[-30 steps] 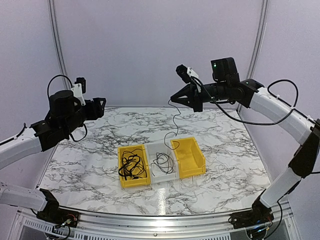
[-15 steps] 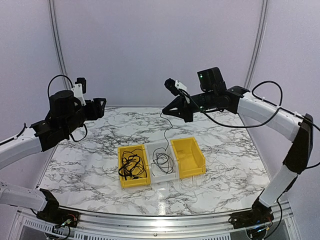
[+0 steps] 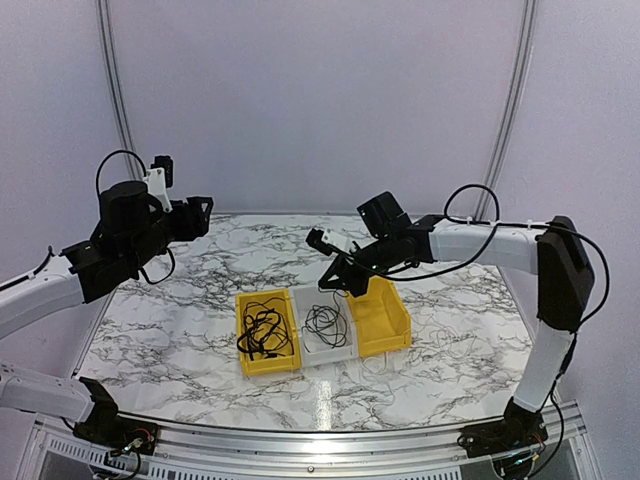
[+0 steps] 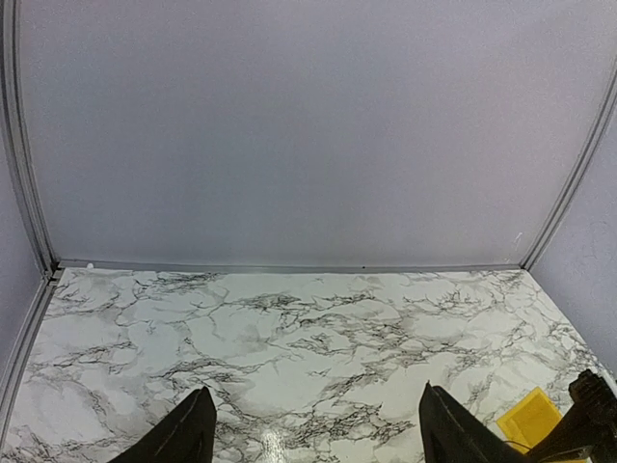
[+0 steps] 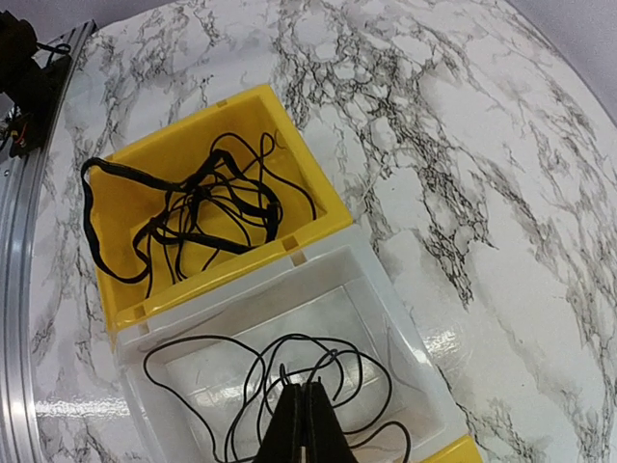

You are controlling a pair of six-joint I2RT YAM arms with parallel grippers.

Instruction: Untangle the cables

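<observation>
Cables (image 3: 262,332) of thin black wire lie in two of three bins, which stand in one row on the marble counter (image 3: 170,330). The left yellow bin (image 3: 260,294) holds a tangled bunch (image 5: 193,217) of them, with many loops crossing each other. The white bin (image 3: 325,358) in the middle holds a single black cable (image 3: 325,322), coiled loosely on its floor. The right yellow bin (image 3: 385,320) touches the white one on the other side.

The right arm (image 3: 470,240) reaches low over the white bin, and the right jaws hang just above the coil. These jaws are pressed together. In the right wrist view one strand of the single black cable goes up to their tips, so it seems to be pinched there.

The left arm (image 3: 110,245) is raised high over the left rear part of the counter, well apart from the bins. The left jaws stand wide apart and nothing is between them. In the left wrist view only bare marble and the back wall (image 4: 308,135) show between the two fingers (image 4: 188,434).
</observation>
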